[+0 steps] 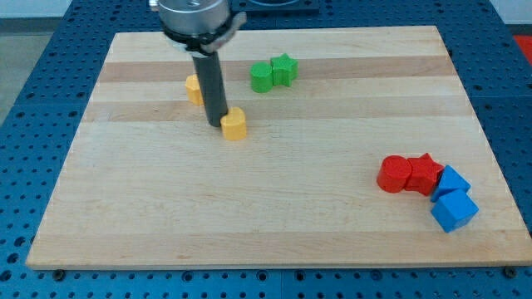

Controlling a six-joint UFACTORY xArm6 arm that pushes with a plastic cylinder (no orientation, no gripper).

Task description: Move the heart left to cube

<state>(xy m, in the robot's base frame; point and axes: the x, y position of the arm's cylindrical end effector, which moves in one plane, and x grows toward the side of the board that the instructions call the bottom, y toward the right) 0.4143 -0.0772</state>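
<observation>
In the camera view, my tip [217, 124] stands on the wooden board [266, 224], touching or just beside the view's-left edge of the yellow heart [235, 124], which lies a little above the board's middle, toward the view's left. There are no jaws to open or close; the rod holds nothing and only presses sideways. A second yellow block [194, 89], its shape partly hidden behind the rod, sits up and to the view's left. Two green blocks [273, 73], touching each other, lie toward the view's top. Well apart, at the view's lower right, sit a red cylinder [392, 175] and a red star [425, 174], with a blue block [453, 181] and the blue cube [455, 210] just beside them.

I judge the step in hand to be pushing the heart across to the spot at the cube's left. The push should run down and to the view's right, with the tip kept behind the heart's centre so it does not spin off. The route should stay to the left of the red pair, stopping short of the cube.
</observation>
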